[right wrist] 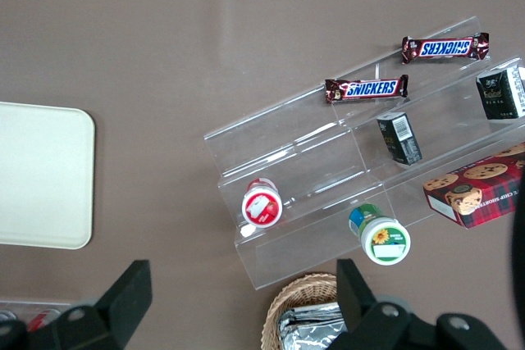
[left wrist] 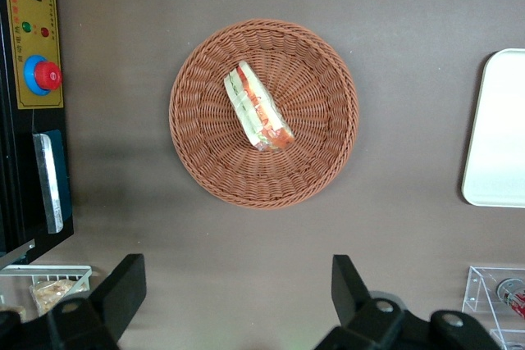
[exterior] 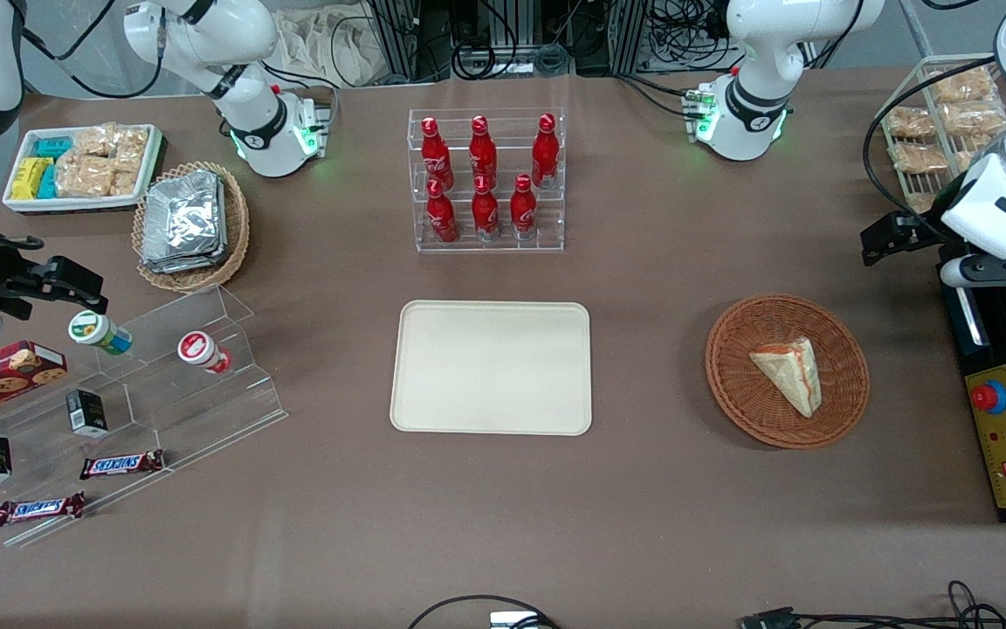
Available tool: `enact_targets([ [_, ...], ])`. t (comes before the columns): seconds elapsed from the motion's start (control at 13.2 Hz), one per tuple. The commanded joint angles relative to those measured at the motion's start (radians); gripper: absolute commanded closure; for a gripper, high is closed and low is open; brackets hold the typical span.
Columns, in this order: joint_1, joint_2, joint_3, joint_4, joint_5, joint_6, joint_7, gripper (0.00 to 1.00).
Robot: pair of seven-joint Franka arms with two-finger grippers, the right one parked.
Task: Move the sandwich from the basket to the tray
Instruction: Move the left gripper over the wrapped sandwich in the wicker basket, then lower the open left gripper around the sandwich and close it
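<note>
Your gripper [left wrist: 234, 305] is hanging high with jaws spread wide, nothing in them. The sandwich [exterior: 789, 373] sits in the basket [exterior: 734, 384], right-center of the front view. Come down off-center and you'll likely pinch the slippery wrap and drop it short of the tray [exterior: 492, 367].

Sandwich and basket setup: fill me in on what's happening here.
The left arm's gripper hangs open above the table beside the reddish-brown wicker basket, toward the working arm's end, holding nothing. The wrapped triangular sandwich lies in the basket, untouched. The cream tray sits at the table's middle, nearer the front camera than the rack of red bottles, with nothing on it. So the transfer has not begun; reaching down for the sandwich looks like the next move.
</note>
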Motion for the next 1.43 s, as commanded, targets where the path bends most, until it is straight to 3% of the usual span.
enact_targets([
  [0.0, 0.0, -0.007, 0.0, 0.001, 0.006, -0.008, -0.021, 0.0],
  [0.23, 0.004, 0.012, 0.003, 0.006, 0.006, -0.008, -0.044, 0.0],
  [0.53, 0.011, 0.074, 0.006, -0.025, 0.0, 0.042, -0.222, 0.0],
  [0.83, 0.014, 0.09, 0.011, -0.216, -0.012, 0.289, -0.38, 0.0],
  [1.06, 0.011, 0.172, 0.011, -0.253, -0.036, 0.404, -0.532, 0.0],
  [1.36, 0.009, 0.234, 0.011, -0.353, -0.038, 0.605, -0.593, 0.0],
])
